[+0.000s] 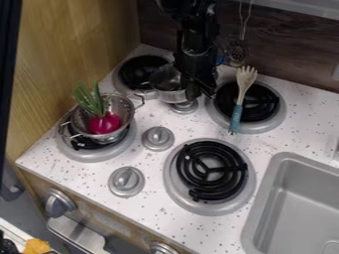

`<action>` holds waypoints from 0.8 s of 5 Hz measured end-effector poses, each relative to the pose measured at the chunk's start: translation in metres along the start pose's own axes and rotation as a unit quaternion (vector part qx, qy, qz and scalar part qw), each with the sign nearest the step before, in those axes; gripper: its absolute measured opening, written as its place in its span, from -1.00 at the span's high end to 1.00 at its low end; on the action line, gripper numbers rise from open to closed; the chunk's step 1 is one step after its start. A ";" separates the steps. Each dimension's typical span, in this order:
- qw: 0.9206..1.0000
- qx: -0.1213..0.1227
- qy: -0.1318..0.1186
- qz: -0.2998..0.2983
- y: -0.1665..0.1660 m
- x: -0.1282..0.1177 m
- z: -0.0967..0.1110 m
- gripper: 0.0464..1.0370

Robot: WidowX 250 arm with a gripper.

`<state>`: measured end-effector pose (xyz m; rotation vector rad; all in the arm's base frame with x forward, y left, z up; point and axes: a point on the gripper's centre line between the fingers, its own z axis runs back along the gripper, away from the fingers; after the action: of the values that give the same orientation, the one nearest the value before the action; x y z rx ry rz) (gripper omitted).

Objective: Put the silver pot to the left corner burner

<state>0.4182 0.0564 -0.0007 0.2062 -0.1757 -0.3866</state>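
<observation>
Camera view | gripper [199, 94] hangs over bench [162, 216] | silver pot [167, 85] right beside the jaws | fork [241, 95] near them | jaws apart or together, can't tell

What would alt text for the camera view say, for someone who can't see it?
A black robot gripper hangs at a small silver metal pot, near the black coil burner at the back left of a white speckled toy stove. A silver colander holding a red, leafy vegetable sits front left; a pale, blue-handled utensil lies back right.
</observation>
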 end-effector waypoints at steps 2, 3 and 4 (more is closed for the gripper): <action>1.000 0.016 0.014 0.010 0.007 -0.008 0.007 0.95; 1.000 0.008 -0.003 0.007 0.012 -0.007 0.009 0.95; 0.999 0.005 -0.029 0.015 0.039 -0.015 0.006 0.95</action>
<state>0.4169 0.0963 0.0117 0.2020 -0.2376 -0.3631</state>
